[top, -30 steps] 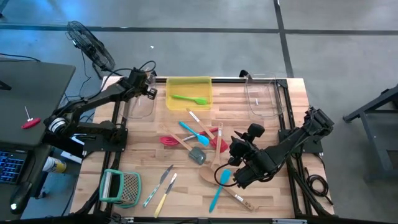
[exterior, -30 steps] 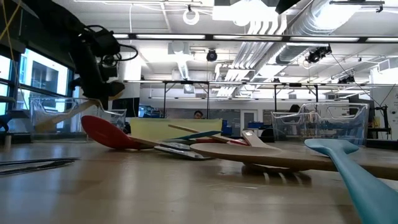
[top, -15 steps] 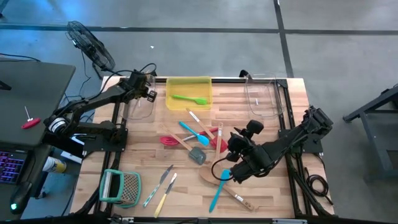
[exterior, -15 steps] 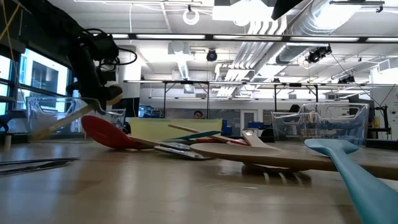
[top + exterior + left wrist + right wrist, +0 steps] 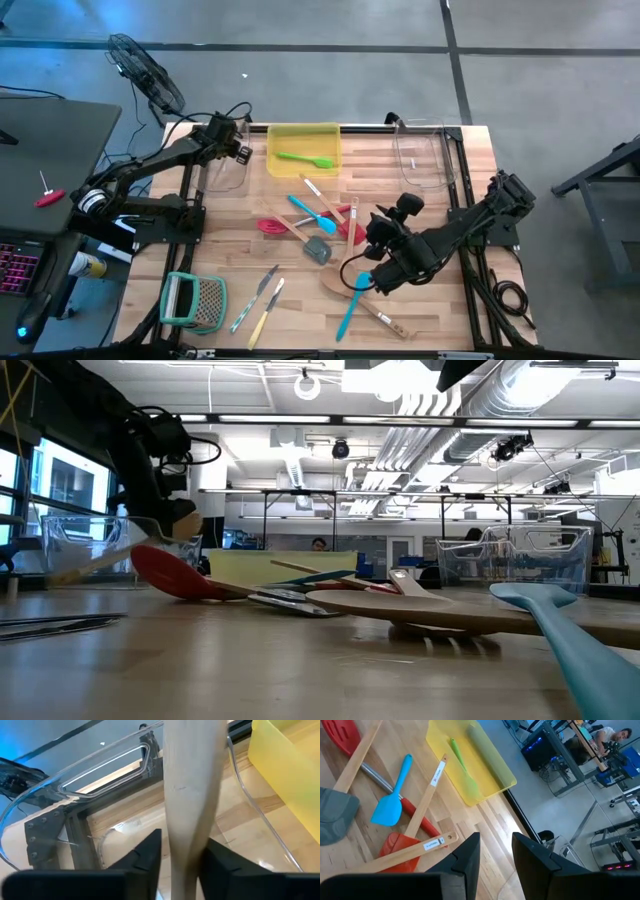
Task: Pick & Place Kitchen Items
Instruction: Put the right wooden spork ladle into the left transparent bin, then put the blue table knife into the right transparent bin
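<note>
The left claw [image 5: 180, 865] is opening around a pale wooden spoon handle [image 5: 192, 795], held over the clear bin [image 5: 222, 168] at the desk's [image 5: 440, 210] far left edge, beside the yellow tray [image 5: 303, 148]. The right claw [image 5: 495, 852], fingers parted and empty, hovers mid-desk above scattered utensils: a blue spatula [image 5: 392, 802] and a red spatula [image 5: 402, 847]. Bare wood lies to the right.

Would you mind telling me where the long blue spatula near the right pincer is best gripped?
Probably mid-handle on the blue spatula, coming straight down: the slim handle lies flat and bare there, while its head lies among the wooden utensils beside the right pincer.
</note>
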You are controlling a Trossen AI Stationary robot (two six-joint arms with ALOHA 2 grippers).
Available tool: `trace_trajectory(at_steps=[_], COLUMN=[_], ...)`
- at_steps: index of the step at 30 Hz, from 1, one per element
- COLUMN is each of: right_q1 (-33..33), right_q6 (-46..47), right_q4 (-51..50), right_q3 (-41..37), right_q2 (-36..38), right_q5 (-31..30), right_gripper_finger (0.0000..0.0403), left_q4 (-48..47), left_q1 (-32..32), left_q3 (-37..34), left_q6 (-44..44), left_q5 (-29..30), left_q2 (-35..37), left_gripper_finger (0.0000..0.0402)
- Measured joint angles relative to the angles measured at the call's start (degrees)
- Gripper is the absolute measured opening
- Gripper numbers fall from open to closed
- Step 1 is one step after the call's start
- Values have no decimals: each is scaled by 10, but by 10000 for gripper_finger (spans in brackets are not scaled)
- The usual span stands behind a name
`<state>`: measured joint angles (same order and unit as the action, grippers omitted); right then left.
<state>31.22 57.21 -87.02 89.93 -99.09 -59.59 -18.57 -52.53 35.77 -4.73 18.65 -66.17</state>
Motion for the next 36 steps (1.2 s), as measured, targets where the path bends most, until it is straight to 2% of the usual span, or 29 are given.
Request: trace_trajectory(at_steps=[8, 13, 20, 28, 36], right_q1=[0, 0, -1, -1, -1], right_q6=[0, 0, -2, -4, -4], right_q4=[0, 0, 0, 0, 0], right_q3=[0, 0, 0, 0, 0], right_q2=[0, 0, 0, 0, 0], right_q5=[0, 0, 0, 0, -29], right_gripper_finger=[105, 105, 105, 105, 105], left_q4=[0, -12, -77, -167, -176], left_q1=[0, 0, 0, 0, 1], left_q3=[0, 0, 34, 95, 125], left_q6=[-5, -15, -21, -26, -17], left_q5=[-3, -34, -37, -85, -250], left_q2=[0, 1, 8, 43, 104], left_gripper_finger=[207, 241, 251, 251, 251])
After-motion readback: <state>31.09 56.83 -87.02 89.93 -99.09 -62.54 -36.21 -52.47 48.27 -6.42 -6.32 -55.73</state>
